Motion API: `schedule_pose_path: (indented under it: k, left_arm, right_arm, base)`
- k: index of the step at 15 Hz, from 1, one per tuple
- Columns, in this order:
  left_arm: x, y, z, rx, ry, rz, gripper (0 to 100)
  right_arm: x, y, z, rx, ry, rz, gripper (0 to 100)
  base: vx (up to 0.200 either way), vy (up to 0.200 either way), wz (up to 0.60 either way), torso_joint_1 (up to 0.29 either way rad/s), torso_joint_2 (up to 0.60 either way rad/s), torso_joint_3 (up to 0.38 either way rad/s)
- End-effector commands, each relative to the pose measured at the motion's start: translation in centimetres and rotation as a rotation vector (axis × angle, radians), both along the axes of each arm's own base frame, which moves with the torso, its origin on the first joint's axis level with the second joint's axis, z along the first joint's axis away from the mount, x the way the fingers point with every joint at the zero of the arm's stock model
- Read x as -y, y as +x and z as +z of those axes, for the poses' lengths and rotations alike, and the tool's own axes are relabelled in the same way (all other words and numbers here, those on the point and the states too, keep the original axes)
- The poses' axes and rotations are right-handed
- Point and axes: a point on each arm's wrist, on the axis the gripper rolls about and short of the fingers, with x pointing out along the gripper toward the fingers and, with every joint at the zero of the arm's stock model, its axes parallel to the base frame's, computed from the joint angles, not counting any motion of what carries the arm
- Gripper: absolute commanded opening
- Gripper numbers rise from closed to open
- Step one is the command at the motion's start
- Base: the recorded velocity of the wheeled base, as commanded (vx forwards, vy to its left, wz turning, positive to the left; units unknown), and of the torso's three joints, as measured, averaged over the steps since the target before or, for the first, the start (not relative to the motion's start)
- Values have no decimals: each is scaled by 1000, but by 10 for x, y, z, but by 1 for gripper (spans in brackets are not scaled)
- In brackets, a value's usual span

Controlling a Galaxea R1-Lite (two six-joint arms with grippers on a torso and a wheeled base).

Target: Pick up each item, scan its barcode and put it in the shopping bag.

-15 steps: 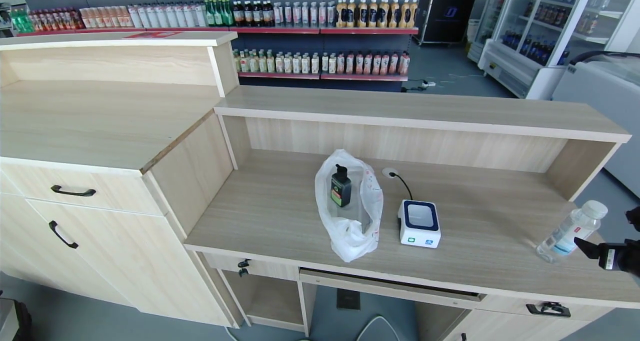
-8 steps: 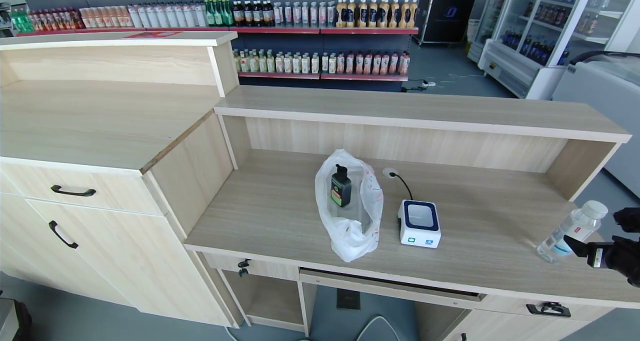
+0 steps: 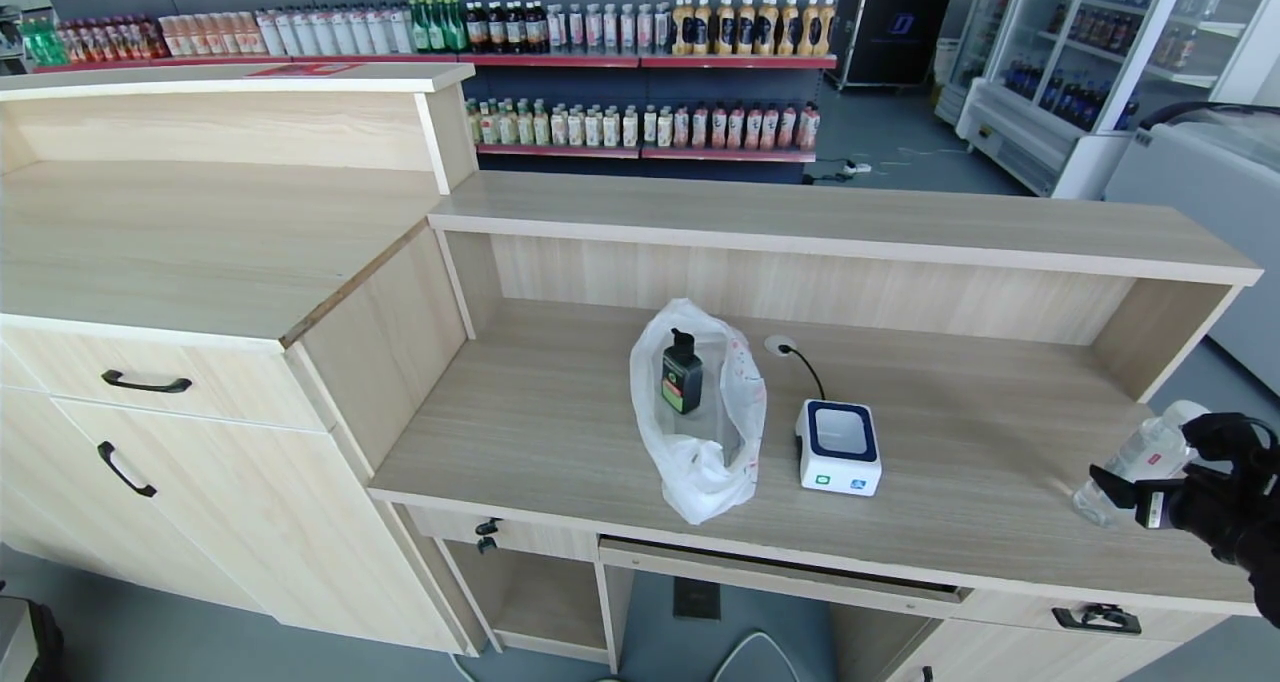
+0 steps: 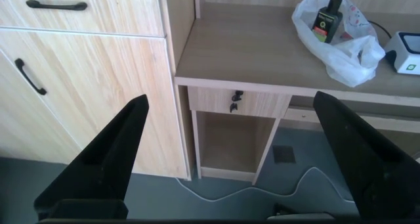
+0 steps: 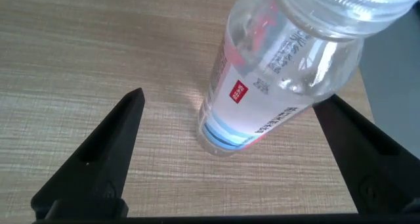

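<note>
A clear water bottle with a white cap stands at the right end of the wooden counter. My right gripper is open around it, one finger on each side of the bottle, not closed on it. A white plastic shopping bag lies open at the counter's middle with a dark pump bottle inside. Just right of the bag sits the white and blue barcode scanner. My left gripper hangs open and empty, low in front of the cabinet, with the bag far off.
A raised shelf and back wall border the counter behind. The counter's right side wall stands just beyond the water bottle. A taller cabinet with drawers stands to the left. The scanner's cable runs to a hole behind it.
My right gripper has moved left and forward, from beside the water bottle to around it. The bottle, bag and scanner have stayed put.
</note>
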Motion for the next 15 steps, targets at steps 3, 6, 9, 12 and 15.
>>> schedule_pose_path:
  k: [3,6,9,12,15]
  left_arm:
    - [0,0,0,0,0,0,100]
    - [0,0,0,0,0,0,100]
    - [0,0,0,0,0,0,100]
    - [0,0,0,0,0,0,100]
    - [0,0,0,0,0,0,100]
  right_arm:
    - [0,14,-9,7,-8,18,100]
    - [-4,21,-11,10,-10,36,100]
    - [-5,22,-12,10,-9,37,100]
    - [0,30,-6,46,-1,30,100]
    - [3,34,-3,65,5,28,100]
  base:
    - [0,0,0,0,0,0]
    - [0,0,0,0,0,0]
    - [0,0,0,0,0,0]
    - [0,0,0,0,0,0]
    - [0,0,0,0,0,0]
